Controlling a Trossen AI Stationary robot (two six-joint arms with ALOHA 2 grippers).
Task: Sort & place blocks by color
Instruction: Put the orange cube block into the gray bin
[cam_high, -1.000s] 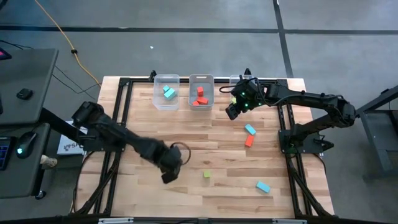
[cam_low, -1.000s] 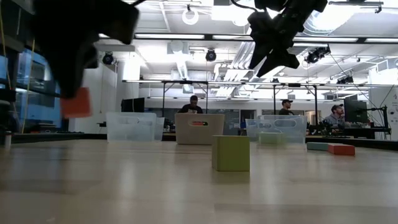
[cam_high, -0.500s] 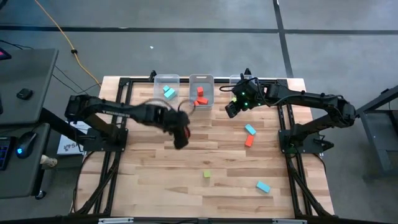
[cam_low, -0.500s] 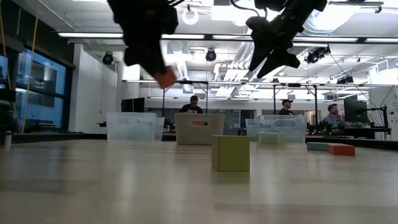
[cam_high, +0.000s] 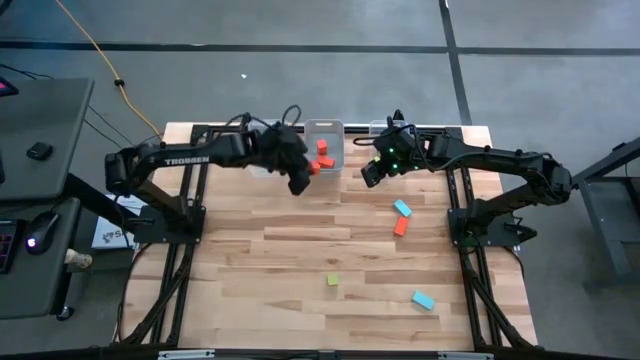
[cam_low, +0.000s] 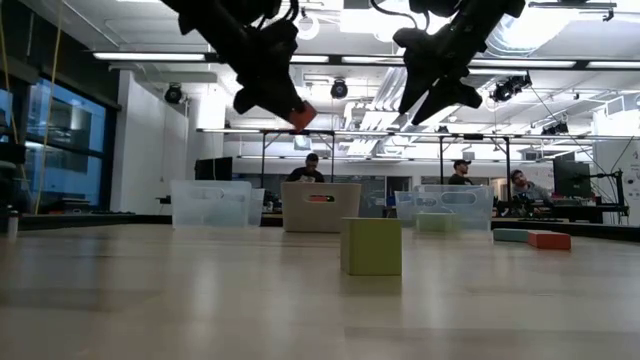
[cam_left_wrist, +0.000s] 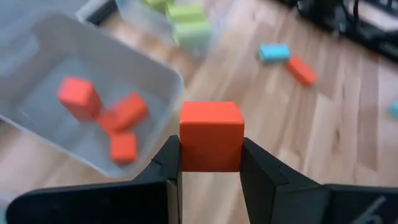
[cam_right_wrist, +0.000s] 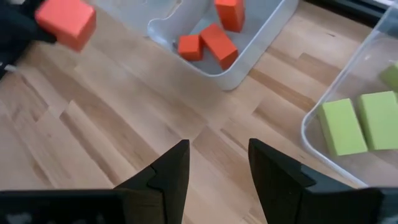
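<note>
Left wrist view: the left gripper (cam_left_wrist: 211, 163) clamps a red-orange cube (cam_left_wrist: 211, 135) between its two dark fingers, closed down to the cube's width, and carries it in the air just short of the middle bin (cam_left_wrist: 163, 78), where three red-orange blocks (cam_left_wrist: 106, 117) already lie. To finish the step well, the arm should travel a little farther until the cube hangs over the bin's open mouth, clear of its near wall, and release only then, low enough that the cube does not bounce out. On the near table a lime green cube (cam_high: 333, 281) and a light blue block (cam_high: 423, 299) lie unsorted; farther back to the right sit another light blue block (cam_high: 402, 208) and a red-orange bar (cam_high: 400, 227). Beyond them the right gripper (cam_high: 370, 176) hovers empty, fingers parted, just off the green bin (cam_right_wrist: 336, 152) at the far right.
</note>
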